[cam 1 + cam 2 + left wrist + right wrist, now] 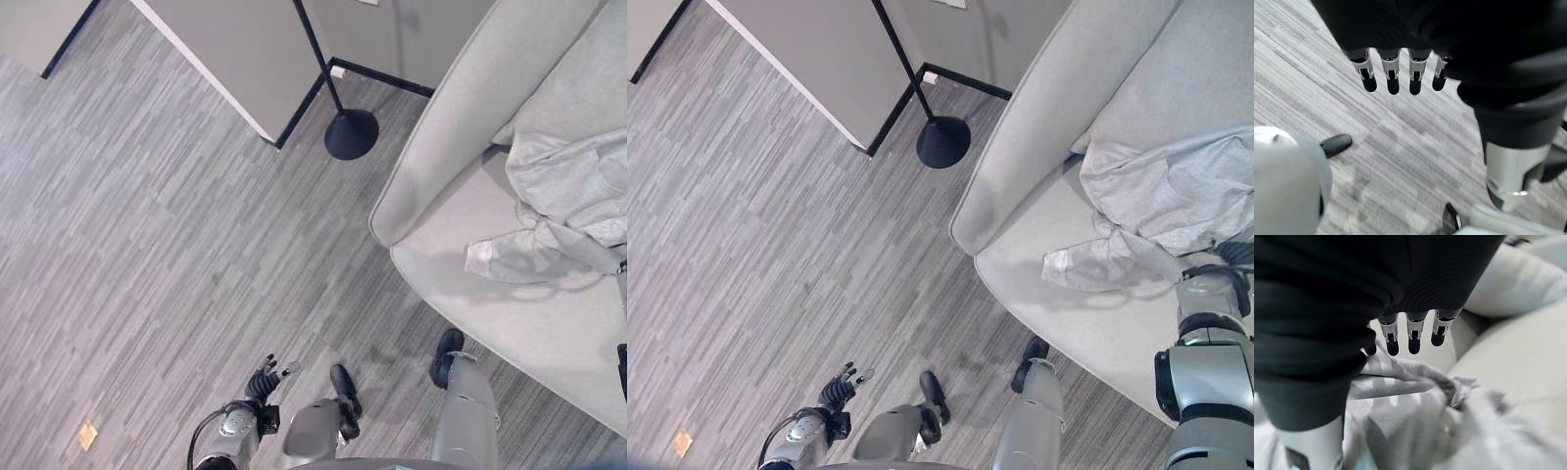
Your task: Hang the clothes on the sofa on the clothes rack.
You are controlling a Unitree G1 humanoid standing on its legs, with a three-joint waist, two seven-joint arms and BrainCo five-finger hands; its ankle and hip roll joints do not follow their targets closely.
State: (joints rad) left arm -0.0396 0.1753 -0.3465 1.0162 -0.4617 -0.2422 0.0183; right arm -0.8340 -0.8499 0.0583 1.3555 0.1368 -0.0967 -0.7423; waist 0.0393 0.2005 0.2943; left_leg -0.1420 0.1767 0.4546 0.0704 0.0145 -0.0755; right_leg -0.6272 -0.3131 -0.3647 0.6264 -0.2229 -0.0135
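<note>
A light grey garment (573,201) lies crumpled on the seat of the pale grey sofa (460,117), one sleeve trailing toward the front edge. My right hand (1412,335) hovers just above the garment (1449,421), fingers straight and open, holding nothing. The right arm (1207,362) reaches in over the sofa's front edge. A black pole on a round black base (351,134), apparently the clothes rack, stands on the floor beside the sofa's armrest. My left hand (266,380) hangs low over the floor, open and empty.
Grey striped carpet (147,245) covers the floor. A grey wall corner with a black skirting (265,88) juts out behind the pole's base. A small orange tag (87,435) lies on the carpet at the lower left.
</note>
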